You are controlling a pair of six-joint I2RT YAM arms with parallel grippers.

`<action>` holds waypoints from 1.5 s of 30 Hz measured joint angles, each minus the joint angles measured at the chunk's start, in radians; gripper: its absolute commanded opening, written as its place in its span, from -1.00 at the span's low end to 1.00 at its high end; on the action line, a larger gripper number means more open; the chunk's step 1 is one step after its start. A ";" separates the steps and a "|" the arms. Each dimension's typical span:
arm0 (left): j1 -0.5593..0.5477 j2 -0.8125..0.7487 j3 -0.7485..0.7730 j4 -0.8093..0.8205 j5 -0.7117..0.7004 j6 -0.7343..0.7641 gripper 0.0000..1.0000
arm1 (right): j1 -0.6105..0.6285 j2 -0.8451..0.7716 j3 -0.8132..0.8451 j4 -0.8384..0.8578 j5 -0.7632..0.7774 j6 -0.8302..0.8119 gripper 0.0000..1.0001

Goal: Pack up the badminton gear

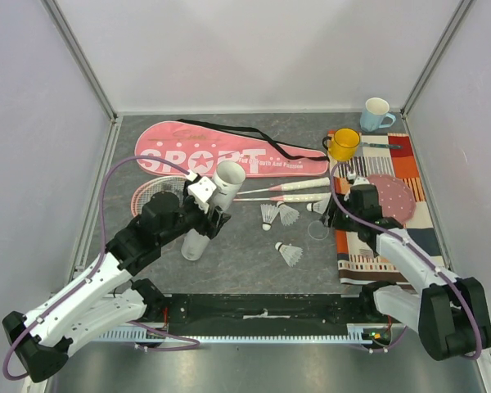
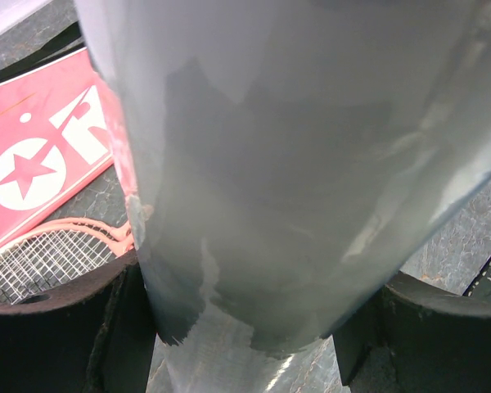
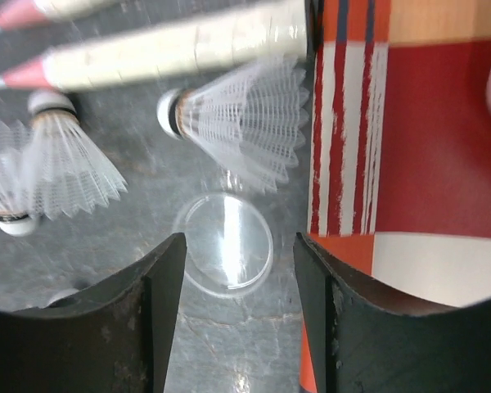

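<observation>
The step in hand looks like loading shuttlecocks. The left tool (image 2: 258, 295) is pinching the long white tube (image 1: 214, 205) across its middle and holds it tilted, foot low by the counter (image 1: 254, 278), open mouth raised and turned away from the arms. Whether the foot touches the counter cannot be told.

The right tool (image 3: 239, 246), well to the right of the tube, stands spread with nothing between its pads, over a clear round cap (image 3: 225, 241). One shuttlecock (image 3: 244, 115) lies just past its tips, beside the edge of the striped cloth (image 3: 409, 164). A pair of shuttlecocks (image 1: 278, 214) sits right of the tube, and a fourth shuttlecock (image 1: 290, 254) lies right of its foot.

The next move probably calls for the right tool to close lightly on the nearest shuttlecock, then carry it leftward to the tube's mouth, cork first.

The racket handles (image 1: 299, 191) stretch out right of the tube's mouth, so the carry should pass above them. The cloth edge could snag a pad. The SPORT bag (image 1: 213, 151) lies behind the tube, and bare counter opens between the tube's foot and the fourth shuttlecock
</observation>
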 measured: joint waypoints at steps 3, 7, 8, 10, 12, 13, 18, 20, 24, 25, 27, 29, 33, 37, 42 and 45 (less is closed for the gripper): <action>0.000 0.001 0.000 0.000 0.001 0.000 -0.60 | -0.080 0.026 0.057 0.014 -0.086 -0.019 0.24; 0.000 0.006 0.000 0.000 0.003 0.000 -0.60 | -0.184 0.113 0.116 0.085 -0.222 -0.032 0.12; 0.000 0.006 0.000 0.000 0.003 0.000 -0.60 | -0.203 0.144 0.126 0.100 -0.253 -0.036 0.10; 0.000 0.007 0.000 -0.001 0.004 0.000 -0.60 | -0.226 0.203 0.137 0.131 -0.295 -0.037 0.08; 0.000 0.009 0.000 -0.001 0.005 0.000 -0.59 | -0.233 0.256 0.137 0.155 -0.335 -0.034 0.05; 0.000 0.010 0.000 -0.001 0.006 0.000 -0.59 | -0.233 0.272 0.135 0.163 -0.351 -0.034 0.01; 0.000 0.019 0.000 0.000 0.010 0.000 -0.58 | -0.233 0.299 0.131 0.224 -0.409 -0.018 -0.19; 0.000 0.024 0.000 0.003 0.010 0.000 -0.57 | -0.233 0.299 0.129 0.244 -0.415 -0.014 -0.23; 0.000 0.029 0.000 0.004 0.010 0.000 -0.56 | -0.233 0.302 0.122 0.274 -0.416 -0.010 -0.27; 0.000 0.029 0.000 0.004 0.010 0.000 -0.56 | -0.233 0.305 0.119 0.279 -0.416 -0.008 -0.28; 0.000 0.030 0.000 0.004 0.010 0.000 -0.56 | -0.233 0.313 0.114 0.289 -0.415 -0.006 -0.31; 0.000 0.030 0.000 0.004 0.010 0.000 -0.56 | -0.233 0.323 0.112 0.292 -0.415 -0.002 -0.37; 0.000 0.030 0.000 0.005 0.010 0.000 -0.56 | -0.233 0.337 0.108 0.298 -0.416 0.005 -0.66; 0.000 0.030 0.000 0.005 0.010 0.000 -0.56 | -0.233 0.328 0.104 0.298 -0.417 0.008 -1.00; 0.000 0.032 0.000 0.005 0.010 0.000 -0.56 | -0.230 0.209 0.119 0.217 -0.406 0.005 -1.00; 0.000 0.043 0.000 0.011 0.010 0.000 -0.56 | -0.195 0.079 0.204 0.087 -0.348 -0.029 -1.00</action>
